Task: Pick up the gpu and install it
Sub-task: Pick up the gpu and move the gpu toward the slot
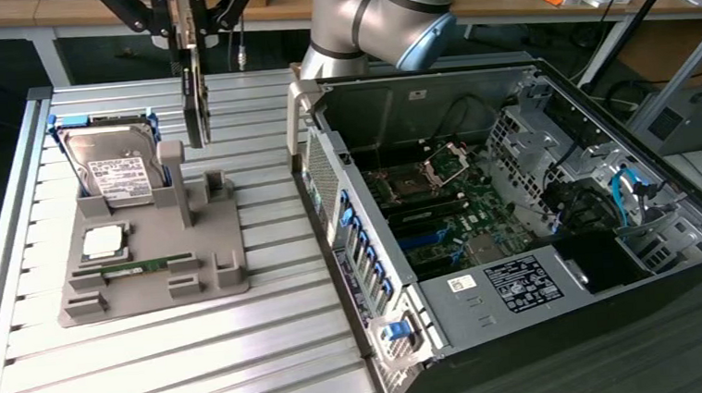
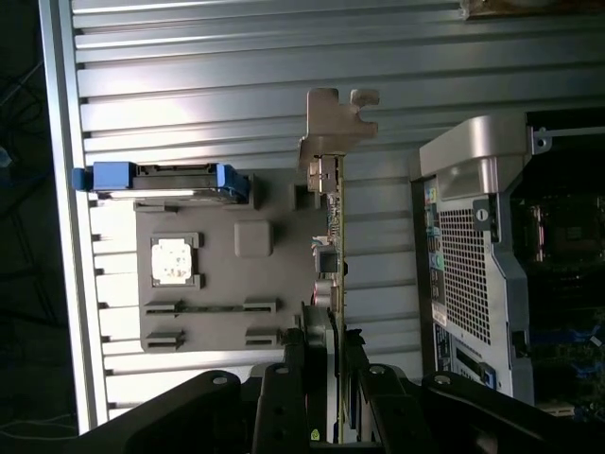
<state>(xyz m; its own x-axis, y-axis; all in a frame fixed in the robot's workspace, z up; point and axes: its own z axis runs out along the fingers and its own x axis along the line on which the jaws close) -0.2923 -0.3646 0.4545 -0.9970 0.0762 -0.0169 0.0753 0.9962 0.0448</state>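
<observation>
Black gripper [image 2: 328, 342] jaws pinch the thin gpu [image 2: 331, 251] edge-on, its notched silver bracket [image 2: 336, 118] at the far end. Exterior view: the gpu [image 1: 196, 96] hangs upright in the gripper [image 1: 187, 43], above the grey moulded holder [image 1: 147, 285] on the ribbed aluminium table [image 1: 153, 377].
</observation>
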